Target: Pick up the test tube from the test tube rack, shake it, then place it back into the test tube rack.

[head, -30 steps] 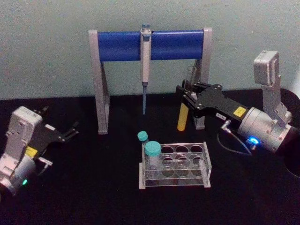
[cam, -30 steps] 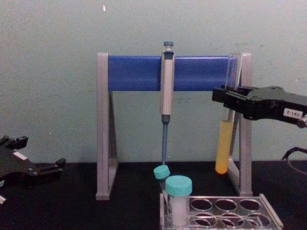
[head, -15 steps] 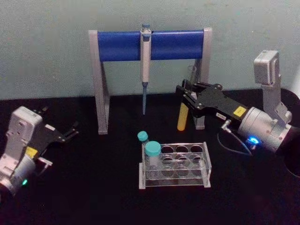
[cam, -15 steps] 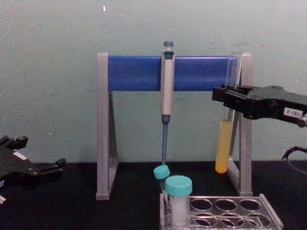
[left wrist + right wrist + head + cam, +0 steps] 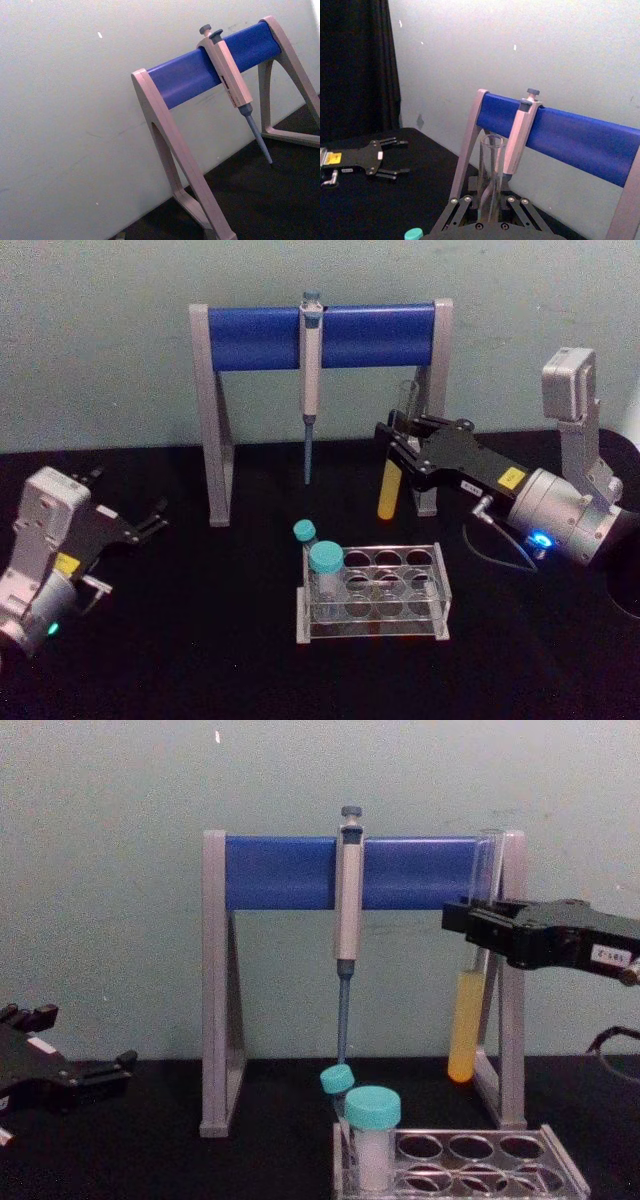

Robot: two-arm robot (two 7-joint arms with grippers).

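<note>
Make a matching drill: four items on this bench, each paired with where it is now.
1. test tube
2. pipette
3. larger teal-capped vial
4. left pincer

A. standing in the test tube rack
B. open, low at the table's left
C. hanging on the blue crossbar
D. held in the air by the right pincer

Pairs: 1-D, 2-C, 3-A, 4-B

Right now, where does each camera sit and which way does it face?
Head: high, looking down on the rack; left fingers and right fingers at the sides.
Chest: low, facing the stand; right fingers enter from right.
Left wrist: aimed at stand and pipette.
Right wrist: looks along its fingers gripping the tube; left fingers beyond.
Shared: head and chest show the held tube.
</note>
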